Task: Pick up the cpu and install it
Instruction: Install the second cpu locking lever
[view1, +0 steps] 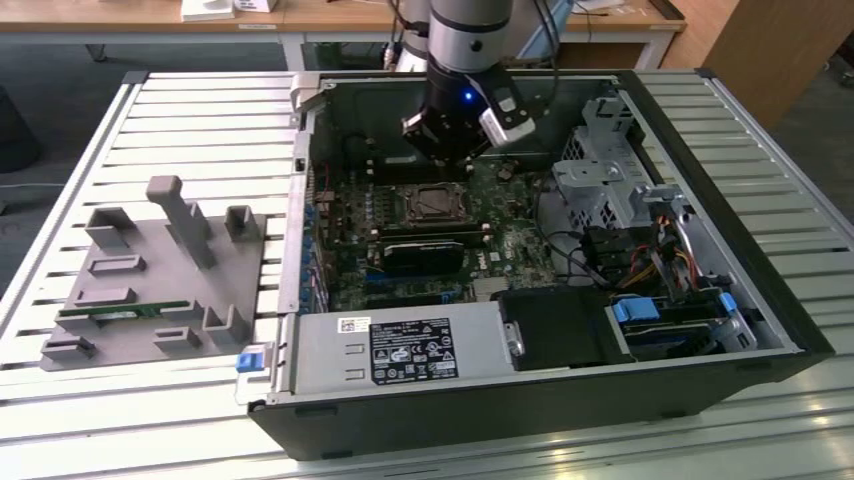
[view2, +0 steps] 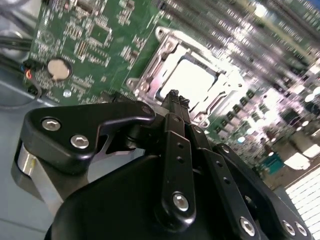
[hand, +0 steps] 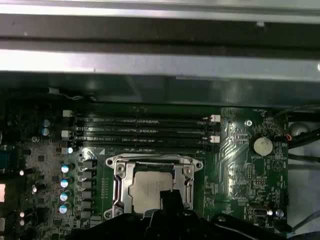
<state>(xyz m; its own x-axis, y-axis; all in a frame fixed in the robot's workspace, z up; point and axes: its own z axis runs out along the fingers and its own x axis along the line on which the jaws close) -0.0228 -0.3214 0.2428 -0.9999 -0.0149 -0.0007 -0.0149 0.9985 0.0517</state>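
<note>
The cpu (hand: 149, 188), a silver-grey square chip, lies flat inside the metal-framed socket (hand: 120, 180) on the green motherboard; in the second wrist view the cpu (view2: 189, 80) shows bright within the socket frame. My gripper (view2: 173, 95) hangs just above the socket's edge, its two black fingers pressed together with nothing visible between them. In the exterior view the gripper (view1: 447, 155) stands inside the open computer case, slightly behind the socket (view1: 430, 203). The gripper's tip (hand: 170, 196) covers one corner of the chip in the first wrist view.
A grey fixture tray (view1: 147, 290) on the exterior view's left carries a green memory stick (view1: 120, 312). Inside the case are a black ribbed block (view1: 427, 255), a power supply (view1: 400, 350), drive cages (view1: 601, 170) and cables (view1: 641, 265). Memory slots (hand: 140, 130) lie beside the socket.
</note>
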